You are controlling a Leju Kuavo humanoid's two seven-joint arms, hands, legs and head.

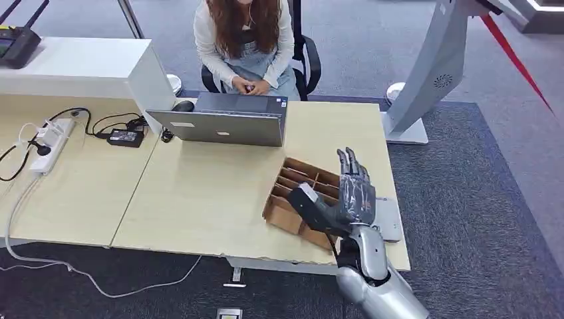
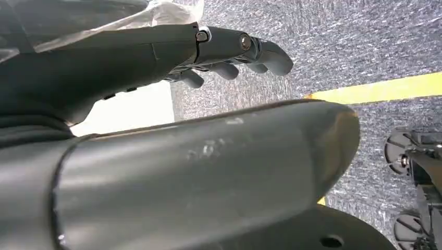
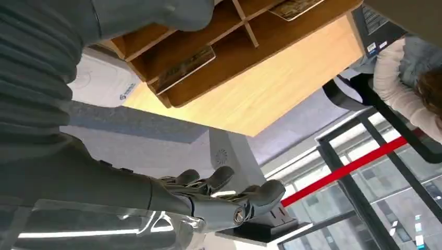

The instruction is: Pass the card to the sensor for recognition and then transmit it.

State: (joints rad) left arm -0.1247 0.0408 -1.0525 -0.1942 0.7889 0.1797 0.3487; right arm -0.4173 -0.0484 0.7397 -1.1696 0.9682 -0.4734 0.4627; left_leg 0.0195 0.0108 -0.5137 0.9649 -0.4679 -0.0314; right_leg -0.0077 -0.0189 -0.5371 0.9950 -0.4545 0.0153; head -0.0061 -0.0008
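Note:
A brown cardboard box [image 1: 282,214] with several slots sits at the near right of the wooden table [image 1: 199,199]. In the right wrist view a card [image 3: 183,66] lies in one slot of the box [image 3: 250,57], and another card [image 3: 294,7] in a further slot. A flat grey sensor pad [image 1: 390,222] lies right of the box. My right hand [image 1: 350,194] is raised over the box's right end, fingers straight and thumb apart, holding nothing; the right hand [image 3: 219,194] is empty there too. My left hand [image 2: 229,52] hangs over the carpet, fingers slightly bent, empty.
A person [image 1: 243,40] sits behind an open laptop [image 1: 223,124] at the table's far side, a mouse [image 1: 183,106] beside it. A power strip [image 1: 52,143] and adapter [image 1: 125,137] with cables lie at the left. A white stand [image 1: 425,73] rises off the right corner.

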